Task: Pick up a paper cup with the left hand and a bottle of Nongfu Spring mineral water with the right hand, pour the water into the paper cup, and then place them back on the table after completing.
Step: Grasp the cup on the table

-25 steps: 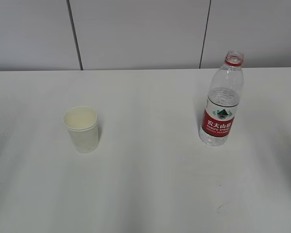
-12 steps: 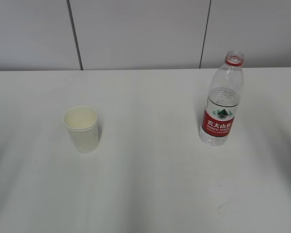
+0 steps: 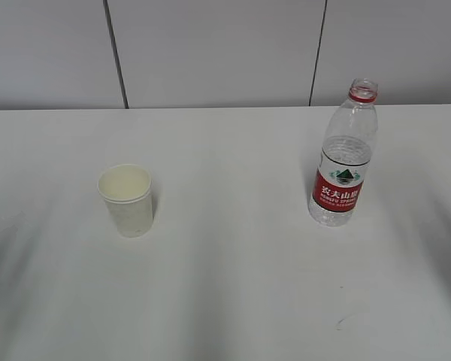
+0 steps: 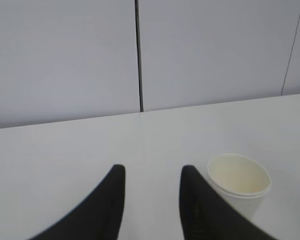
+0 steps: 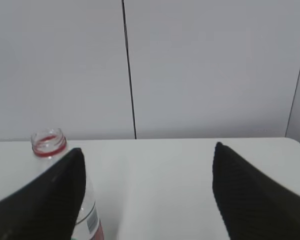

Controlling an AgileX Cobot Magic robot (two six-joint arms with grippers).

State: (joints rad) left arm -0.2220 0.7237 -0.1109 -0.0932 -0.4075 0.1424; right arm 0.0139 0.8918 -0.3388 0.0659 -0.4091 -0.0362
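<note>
A white paper cup (image 3: 126,199) stands upright and empty on the left of the white table (image 3: 233,278). An uncapped clear bottle (image 3: 344,158) with a red label and a red neck ring stands on the right, partly filled with clear water. Neither arm shows in the exterior view. In the left wrist view my left gripper (image 4: 152,172) is open and empty, and the cup (image 4: 239,181) sits just right of its right finger. In the right wrist view my right gripper (image 5: 147,152) is wide open and empty, and the bottle (image 5: 85,210) stands behind its left finger.
A pale grey panelled wall (image 3: 218,53) with dark vertical seams rises behind the table's far edge. A small dark mark (image 3: 344,321) lies on the tabletop near the front right.
The cup and bottle have not moved. Faint shadows at the table's left and right sides have shifted slightly.
</note>
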